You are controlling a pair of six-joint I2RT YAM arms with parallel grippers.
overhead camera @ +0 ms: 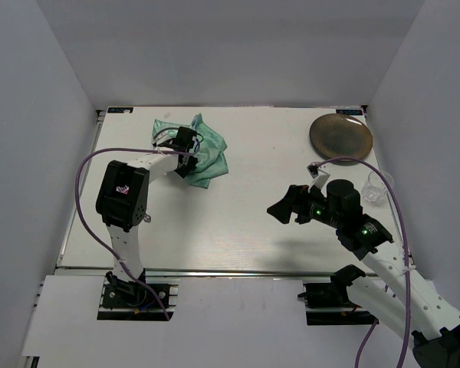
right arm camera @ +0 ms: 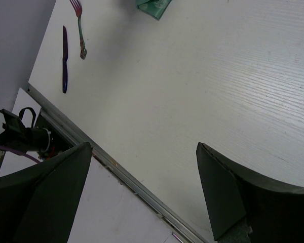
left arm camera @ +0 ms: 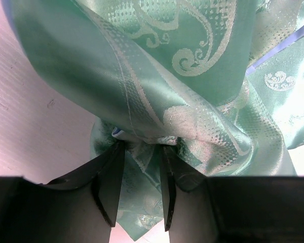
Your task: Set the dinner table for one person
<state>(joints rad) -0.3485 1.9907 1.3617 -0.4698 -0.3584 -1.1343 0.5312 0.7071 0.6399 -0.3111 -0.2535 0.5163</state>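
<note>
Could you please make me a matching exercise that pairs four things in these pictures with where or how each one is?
Things:
1. green cloth
2. plate
3. glass
4. right claw

Places or states:
A. open, holding nothing
B. at the far right corner of the dinner table
C. pinched in the left claw
D. by the table's right edge, nearer the arms than the plate

Pairs: 1-C, 2-B, 3-D, 4-A.
</note>
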